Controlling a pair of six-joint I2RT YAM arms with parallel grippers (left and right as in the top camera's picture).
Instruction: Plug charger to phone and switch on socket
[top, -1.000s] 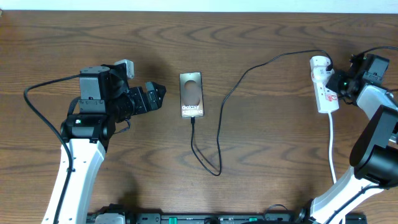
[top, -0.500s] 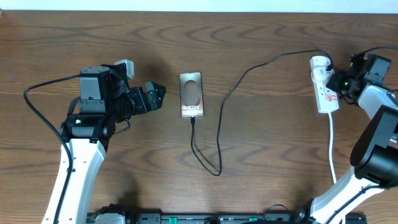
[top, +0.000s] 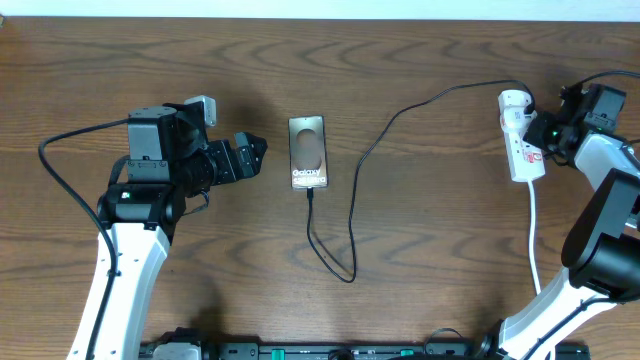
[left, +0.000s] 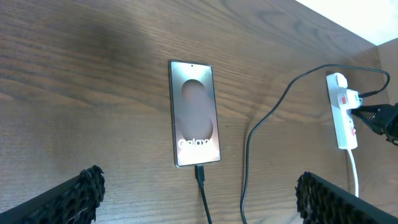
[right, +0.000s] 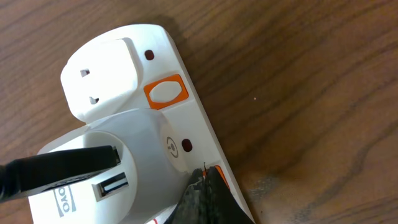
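Dark wood-grain counter fills the overhead view. Near its middle lies the phone, flat and face up. The charger is plugged into the phone's near end. Its thin cable loops toward the front edge, climbs back up on the phone's right and runs across to the socket at the far right. The left hand hovers just left of the phone, apart from it. The right hand sits against the socket's right side.

From the left wrist, the phone lies ahead with "Galaxy" lettering at its lower end and the black plug tip seated in its bottom edge. The left hand's fingers stand wide apart at the lower corners and hold nothing. The socket lies far to the right, with the other arm's dark tip touching its side.

From the right wrist, the socket fills the left half of the frame and the white adapter is seated in it, its black lead running off left. An orange-rimmed switch sits beside the free outlet. The right hand, fingers pressed together into one dark wedge, touches a second orange switch beside the adapter.
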